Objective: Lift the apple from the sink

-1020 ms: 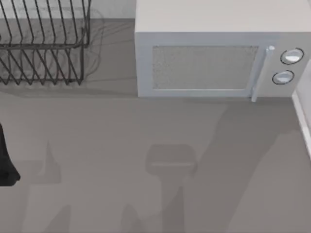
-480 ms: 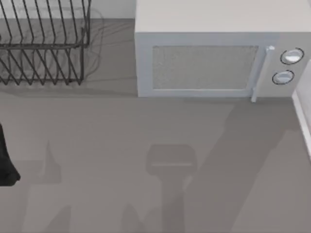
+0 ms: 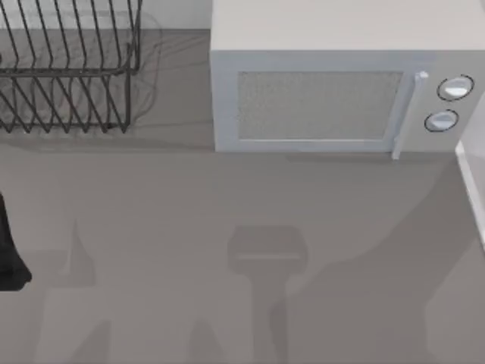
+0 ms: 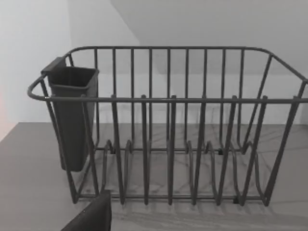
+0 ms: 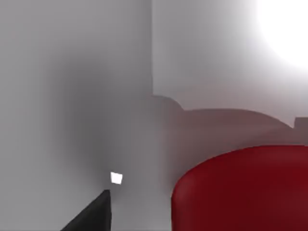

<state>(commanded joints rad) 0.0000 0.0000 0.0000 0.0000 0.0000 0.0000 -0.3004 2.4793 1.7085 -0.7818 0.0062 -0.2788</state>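
The apple (image 5: 243,190) is glossy red and looms large and very close in the right wrist view, resting against the pale grey walls of the sink (image 5: 96,86). A dark corner of my right gripper (image 5: 91,214) shows beside it, a short gap away from the fruit. My left arm (image 3: 9,254) sits parked at the table's left edge. A dark corner of the left gripper (image 4: 94,216) shows in front of the dish rack (image 4: 168,130).
A black wire dish rack (image 3: 68,68) with a dark cutlery cup (image 4: 72,115) stands at the back left. A white microwave (image 3: 341,83) fills the back centre and right. A pale raised edge (image 3: 471,189) runs along the table's right side.
The arm shadow on the right half of the table has drawn back toward the lower right. The left arm, rack and microwave have not moved.
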